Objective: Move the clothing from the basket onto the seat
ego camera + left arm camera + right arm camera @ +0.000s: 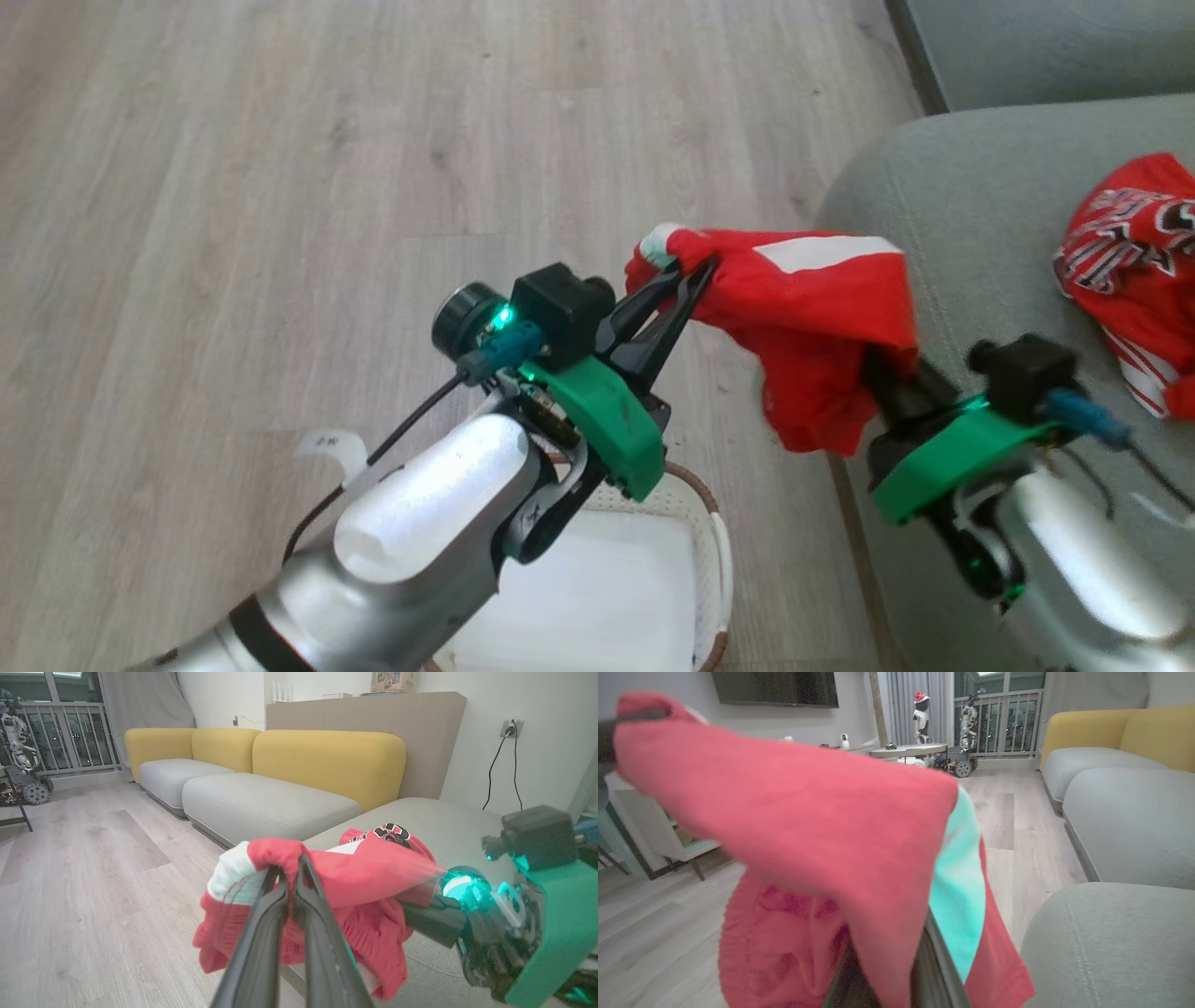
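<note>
Left gripper [691, 275] is pinching a red garment [812, 299] beside the seat [971, 187], right gripper [885, 366] closed under cloth; one jersey [1130, 252] is already lying there.

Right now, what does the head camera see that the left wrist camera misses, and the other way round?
Head view: the basket on the floor beneath the left arm. Left wrist view: yellow sofa backs and a wall socket. Both: the red garment pinched by the left end effector and draped over the right end effector, plus the jersey lying on the seat.
</note>
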Controlling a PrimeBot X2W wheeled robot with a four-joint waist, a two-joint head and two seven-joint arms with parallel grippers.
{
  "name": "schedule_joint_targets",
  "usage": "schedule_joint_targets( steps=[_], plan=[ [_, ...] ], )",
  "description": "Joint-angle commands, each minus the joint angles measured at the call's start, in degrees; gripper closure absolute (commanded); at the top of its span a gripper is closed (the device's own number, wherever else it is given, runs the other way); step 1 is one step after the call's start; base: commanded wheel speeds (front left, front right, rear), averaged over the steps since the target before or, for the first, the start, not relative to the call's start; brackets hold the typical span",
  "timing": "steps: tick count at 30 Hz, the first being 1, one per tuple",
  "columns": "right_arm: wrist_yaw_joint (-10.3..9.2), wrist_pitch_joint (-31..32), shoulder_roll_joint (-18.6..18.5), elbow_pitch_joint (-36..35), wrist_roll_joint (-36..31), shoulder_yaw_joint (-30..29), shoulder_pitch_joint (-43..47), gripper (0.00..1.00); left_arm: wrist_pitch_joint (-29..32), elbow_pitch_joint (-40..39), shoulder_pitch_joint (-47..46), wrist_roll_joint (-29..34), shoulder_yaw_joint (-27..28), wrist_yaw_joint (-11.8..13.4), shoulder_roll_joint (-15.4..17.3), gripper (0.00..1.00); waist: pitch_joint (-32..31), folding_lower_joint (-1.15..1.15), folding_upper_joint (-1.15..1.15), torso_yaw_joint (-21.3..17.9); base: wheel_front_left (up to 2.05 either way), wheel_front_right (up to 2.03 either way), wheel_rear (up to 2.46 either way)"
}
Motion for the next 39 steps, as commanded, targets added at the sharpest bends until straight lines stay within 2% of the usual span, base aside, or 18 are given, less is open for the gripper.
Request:
schedule_joint_targets(
  steps=[1,6,7,8,9,14,25,33,39],
  plan=[
    [-0.01,-0.39,-0.88,-2.96,-0.08,-1.7,-0.46,1.0,-0.59,-1.53,-1.66,-0.38,2.16,0.38,1.17,1.0,0.28,0.0,0.0,-0.93,0.0,0.0,0.0],
    [-0.01,-0.39,-1.73,-6.24,-0.81,-7.32,1.18,1.0,-1.48,-1.63,-0.38,-0.21,2.02,1.45,1.27,0.99,0.82,0.0,0.0,-2.95,0.0,0.0,0.0],
    [-0.01,-0.39,-1.87,-6.85,-0.92,-8.21,1.37,1.0,-1.78,-1.66,-0.24,-0.1,1.98,1.61,1.19,0.7,0.93,0.0,0.0,-3.46,0.0,0.0,0.0],
    [-0.01,-0.39,-2.05,-7.44,-1.05,-9.03,1.57,1.0,-2.09,-1.67,-0.04,-0.12,1.99,1.7,1.08,0.54,1.01,0.0,0.0,-3.98,0.0,0.0,0.0],
    [-0.01,-0.39,-2.24,-8.02,-1.1,-9.86,1.78,1.0,-2.25,-1.57,0.17,-0.18,1.92,1.73,0.98,0.01,1.08,0.0,0.0,-4.5,0.0,0.0,0.0],
    [-0.01,-0.39,-2.9,-10.42,-0.74,-13.13,2.65,1.0,-2.69,-0.86,0.83,-0.1,1.43,1.75,0.9,0.0,1.28,0.0,0.0,-7.02,0.0,0.0,0.0],
    [-0.01,-0.39,-5.38,-16.1,-0.26,-19.58,4.4,1.0,-3.66,0.26,1.02,0.65,1.1,2.72,0.91,0.0,2.55,0.0,0.0,-15.21,0.0,0.0,0.0],
    [-0.01,-0.39,-5.02,-17.48,0.83,-21.64,7.11,1.0,-5.62,1.9,1.5,1.4,2.33,3.58,1.41,0.0,3.37,0.0,0.0,-22.12,0.0,0.0,0.0],
    [-0.01,-0.39,-4.25,-18.02,1.33,-22.71,8.19,1.0,-6.2,2.96,1.18,2.16,2.66,3.74,1.35,0.0,4.53,0.0,0.0,-25.78,0.0,0.0,0.0]
  ],
)
